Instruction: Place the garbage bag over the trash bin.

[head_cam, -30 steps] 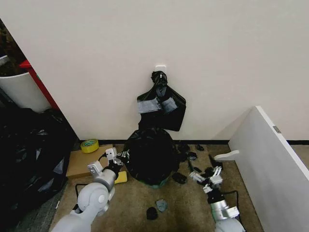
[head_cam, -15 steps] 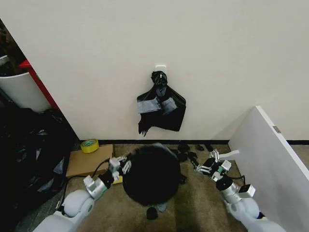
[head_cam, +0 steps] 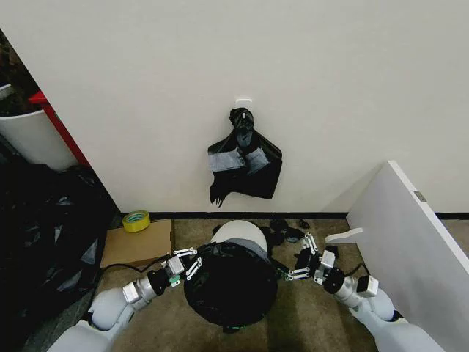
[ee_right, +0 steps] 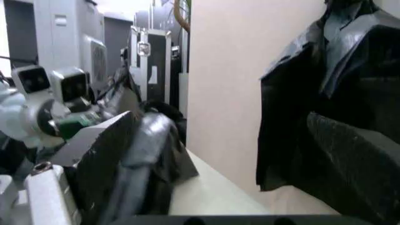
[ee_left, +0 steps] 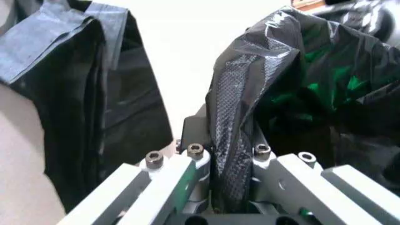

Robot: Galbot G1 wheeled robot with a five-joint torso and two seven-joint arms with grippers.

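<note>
1. Garbage bag [head_cam: 231, 284] hangs between our two grippers, its black mouth stretched wide just in front of the trash bin [head_cam: 240, 233]; the bin's white rim shows behind the bag's far edge, close to the wall.
2. Our left gripper [head_cam: 189, 262] pinches the bag's left edge; in the left wrist view a fold of the film [ee_left: 233, 136] runs down between the jaws, which are closed tight on it.
3. Our right gripper [head_cam: 296, 265] sits at the bag's right edge; the right wrist view shows a dark fold [ee_right: 147, 154] lying against one jaw, but the jaws are wide open, not clamped on the film.
4. We judge the step to be the spreading of the mouth before it goes over the rim; the next move calls for carrying both edges forward and down past the rim evenly, keeping the tension so the mouth does not collapse.
5. Room is tight: the wall stands just behind the bin, a white panel [head_cam: 410, 242] flanks our right arm, a cardboard box [head_cam: 135, 246] lies left, and black scraps [head_cam: 287, 233] litter the floor beside the bin.
</note>
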